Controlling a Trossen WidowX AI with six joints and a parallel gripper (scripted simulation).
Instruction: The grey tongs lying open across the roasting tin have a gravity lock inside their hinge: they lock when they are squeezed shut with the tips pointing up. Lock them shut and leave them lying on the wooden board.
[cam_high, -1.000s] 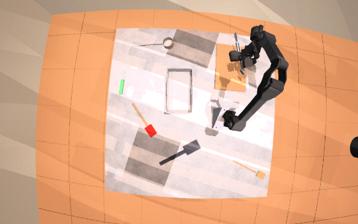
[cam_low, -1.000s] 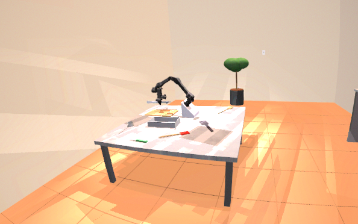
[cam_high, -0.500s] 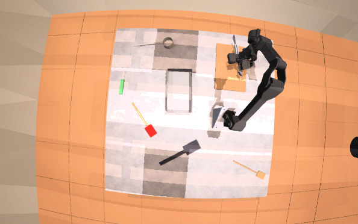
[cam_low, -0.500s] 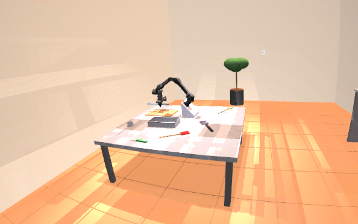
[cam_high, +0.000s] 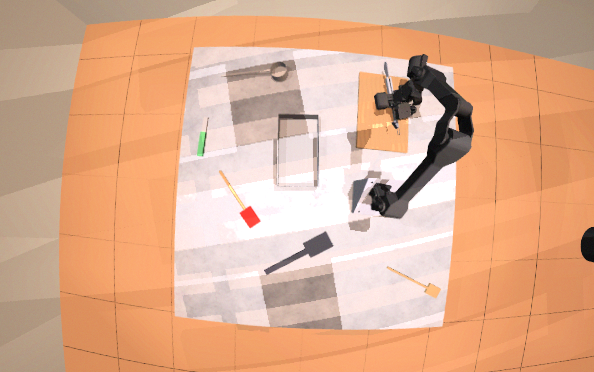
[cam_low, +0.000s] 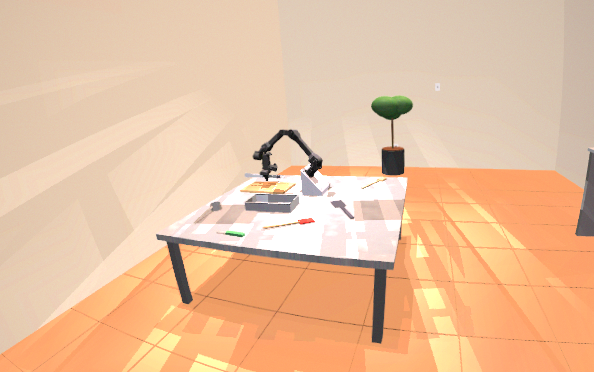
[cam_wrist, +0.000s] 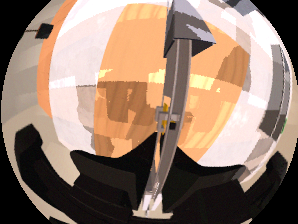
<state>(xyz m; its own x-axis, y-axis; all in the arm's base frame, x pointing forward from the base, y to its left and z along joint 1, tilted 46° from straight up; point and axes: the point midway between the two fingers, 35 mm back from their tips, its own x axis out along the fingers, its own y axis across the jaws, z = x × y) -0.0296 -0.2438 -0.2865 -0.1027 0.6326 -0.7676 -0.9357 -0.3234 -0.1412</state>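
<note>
The grey tongs are between the fingers of my gripper, which is shut on them. They lie roughly level, a little above the wooden board. In the wrist view their two arms lie close together, running up to a wider grey end at the top. The lock inside the hinge cannot be seen. In the top view the gripper body hides the middle of the tongs. The roasting tin stands apart from the board, with no tongs on it.
A round-headed utensil, a green-handled tool, a red spatula, a dark turner and a small wooden spatula lie on the table. The arm's base stands near the board.
</note>
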